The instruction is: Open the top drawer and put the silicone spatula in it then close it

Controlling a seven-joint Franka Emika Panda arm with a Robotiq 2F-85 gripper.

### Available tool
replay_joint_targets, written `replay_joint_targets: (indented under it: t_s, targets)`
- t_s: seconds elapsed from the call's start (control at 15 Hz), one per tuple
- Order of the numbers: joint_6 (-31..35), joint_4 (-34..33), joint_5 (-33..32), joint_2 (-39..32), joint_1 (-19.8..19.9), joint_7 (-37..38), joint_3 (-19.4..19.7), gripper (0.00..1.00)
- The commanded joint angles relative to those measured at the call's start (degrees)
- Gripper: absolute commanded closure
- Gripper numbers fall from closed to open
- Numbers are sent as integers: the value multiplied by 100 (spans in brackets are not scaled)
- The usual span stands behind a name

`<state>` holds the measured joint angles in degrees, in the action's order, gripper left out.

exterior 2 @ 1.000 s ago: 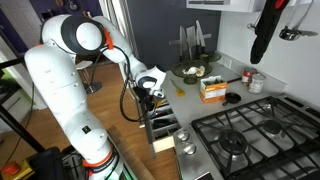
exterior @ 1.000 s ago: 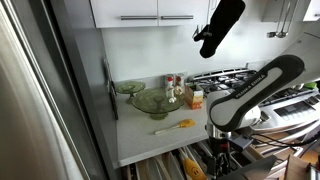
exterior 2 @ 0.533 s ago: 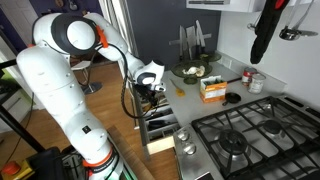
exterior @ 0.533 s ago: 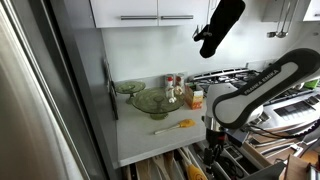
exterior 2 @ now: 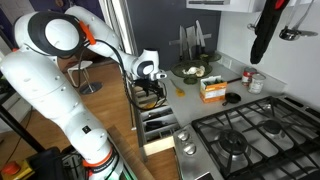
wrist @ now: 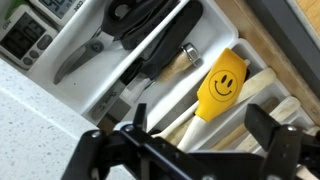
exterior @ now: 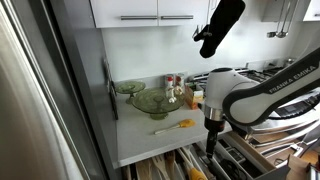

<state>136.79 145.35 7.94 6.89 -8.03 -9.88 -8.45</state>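
Wrist view: gripper (wrist: 200,140) fingers spread to full width, nothing between them, poised over the open top drawer (wrist: 270,35); seen here, a white cutlery tray (wrist: 95,75) with dark utensils, wooden handles and a yellow smiley-face spatula (wrist: 224,82). Shown only in the exterior views: silicone spatula (exterior: 175,126) flat on the white countertop (exterior: 140,140), apart from the gripper (exterior: 211,143); long axis roughly along the counter's front edge, orange head toward the stove (exterior: 230,75), pale handle toward the camera side; behind it, the green glass bowl (exterior: 152,102)
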Motion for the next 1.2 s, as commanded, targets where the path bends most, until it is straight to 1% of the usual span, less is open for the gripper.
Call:
replay_joint_targets:
  t_s: [0.0, 0.27, 0.33, 0.4, 0.73, 0.8, 0.93, 1.0, 1.07, 1.13]
  targets:
    - [-9, -5, -28, 8, -49, 9, 48, 0]
    - [-9, -2, -38, 7, -49, 9, 48, 0]
    - [30, -59, -30, -49, -60, -205, 67, 0]
    - [84, -103, -201, -82, -31, -346, 80, 0]
    - [637, -288, -278, -228, 45, -1672, 321, 0]
    - [784, -299, -173, -247, 48, -2010, 385, 0]
    - [1015, -350, -203, -372, 106, -2559, 516, 0]
    - [1207, -370, 9, -470, 101, -2936, 581, 0]
    - [945, -312, -114, -254, 75, -2393, 475, 0]
    - [1056, -317, -95, -311, 105, -2610, 517, 0]
